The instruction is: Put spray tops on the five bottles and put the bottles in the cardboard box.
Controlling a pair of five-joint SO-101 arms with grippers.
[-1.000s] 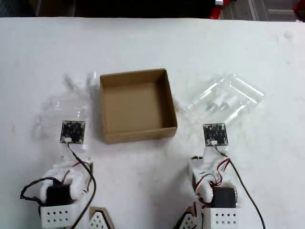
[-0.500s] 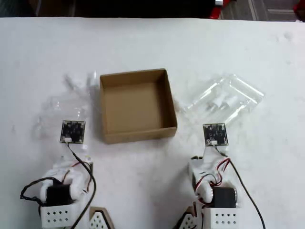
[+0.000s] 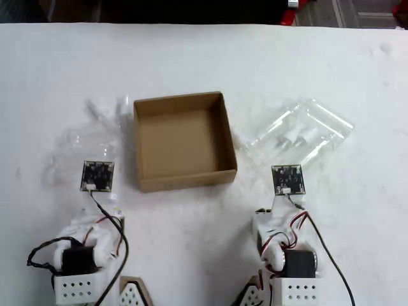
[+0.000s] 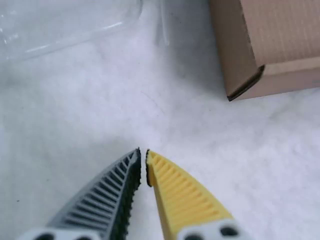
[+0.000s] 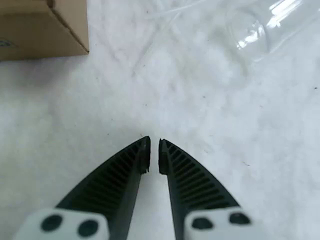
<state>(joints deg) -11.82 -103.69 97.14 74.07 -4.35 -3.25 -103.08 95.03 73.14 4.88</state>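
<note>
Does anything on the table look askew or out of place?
Yes. The clear bottles right of the box lie on their sides at mixed angles, not upright. More clear pieces lie scattered left of it. The box sits upright and empty; no spill shows.

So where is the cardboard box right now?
In the high view, the cardboard box sits open mid-way across the table, with clear bottles on its right and more clear plastic pieces on its left.
</note>
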